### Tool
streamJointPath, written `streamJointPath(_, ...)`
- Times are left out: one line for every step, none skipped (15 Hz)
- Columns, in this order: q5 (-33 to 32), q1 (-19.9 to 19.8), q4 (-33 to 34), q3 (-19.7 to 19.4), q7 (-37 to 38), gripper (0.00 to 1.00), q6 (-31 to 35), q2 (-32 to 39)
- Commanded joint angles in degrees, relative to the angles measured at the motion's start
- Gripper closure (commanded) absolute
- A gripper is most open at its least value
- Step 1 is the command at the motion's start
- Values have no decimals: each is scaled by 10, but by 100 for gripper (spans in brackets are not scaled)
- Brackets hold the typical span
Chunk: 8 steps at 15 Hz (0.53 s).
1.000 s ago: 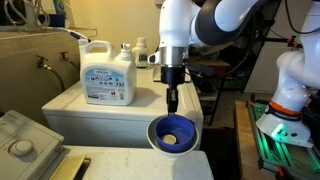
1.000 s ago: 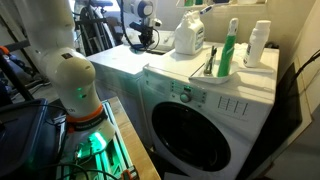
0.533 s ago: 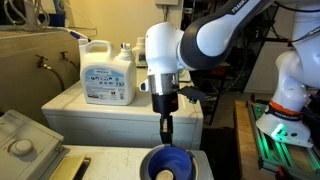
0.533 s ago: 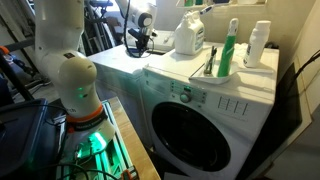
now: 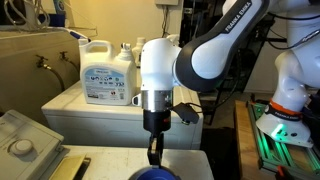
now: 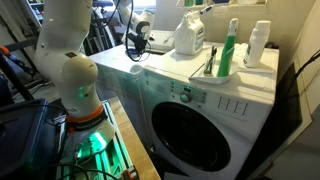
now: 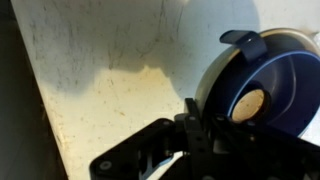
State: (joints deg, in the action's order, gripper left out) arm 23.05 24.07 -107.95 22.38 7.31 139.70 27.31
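Jaws: clamped on rim of blue bowl [image 7: 285,85]
Gripper [image 5: 154,155]: low over white appliance top [image 7: 110,90]
Inside blue bowl: tan round piece [image 7: 248,103]

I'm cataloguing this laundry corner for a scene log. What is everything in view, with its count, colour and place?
blue bowl: one, blue with a dark handle, over a pale surface
round piece: one, tan, inside the bowl
detergent jug: one, white with a blue label, on a white machine top
green bottle: one, green, near the front edge of the washer top
white bottle: one, white, beside the green bottle
washer: one, white with a dark round door, under the bottles
arm: one, white, bent down over the bowl
base: one, white with green light, beside the washer
tool: one, black, shut on the bowl's rim
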Motion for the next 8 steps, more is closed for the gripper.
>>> streamJointPath(-39, 12, -13, -19, 10, 98, 63, -2)
streamJointPath(-56, 13, -18, -26, 14, 98, 72, -3)
streamJointPath(-71, 14, -21, -32, 18, 98, 78, -3)
streamJointPath(-90, 15, -24, -39, 19, 98, 72, -5)
streamJointPath(-104, 15, -25, -44, 20, 98, 68, -5)
streamJointPath(-116, 14, -28, -47, 19, 98, 63, -8)
streamJointPath(-126, 14, -31, -50, 21, 98, 65, -9)
streamJointPath(-134, 15, -33, -52, 21, 98, 66, -10)
